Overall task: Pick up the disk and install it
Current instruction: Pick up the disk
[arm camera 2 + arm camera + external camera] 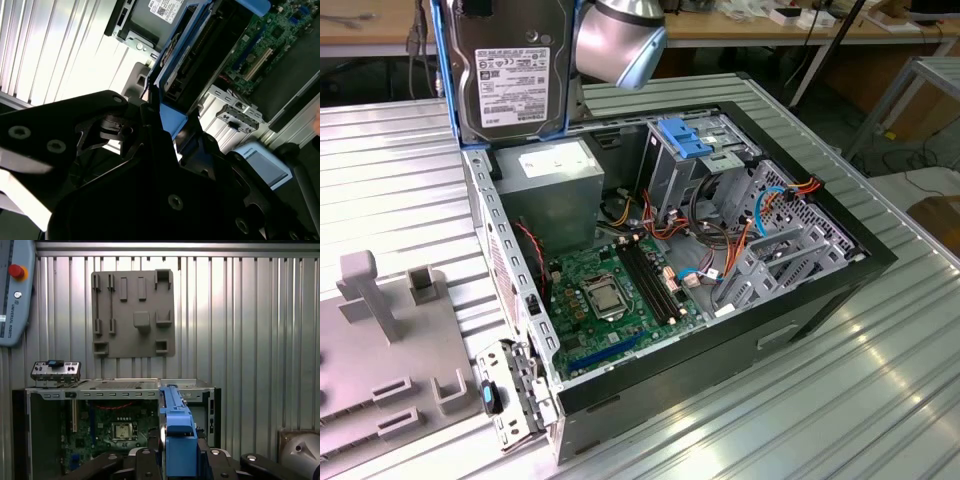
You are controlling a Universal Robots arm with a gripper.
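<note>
The disk [510, 75], a silver-grey drive with a white printed label and blue side rails, hangs upright above the far corner of the open computer case [820, 290] on the exterior view's left. In the first wrist view its blue rail [176, 432] runs edge-on between the black fingers of my gripper [179, 452], which is shut on it. The second wrist view shows the gripper [160, 125] clamped on the blue frame, with the disk's circuit side [187, 62] beyond it. Below the disk lies the case interior, with a metal drive cage carrying a blue latch [685, 135].
Inside the case are a grey power-supply box [555, 170], a green motherboard [605, 290] and loose cables [720, 250]. A grey fixture plate [380, 340] lies on the ribbed metal table. A small bracket [505, 390] leans at the case's near corner. A pendant [12, 290] lies on the table.
</note>
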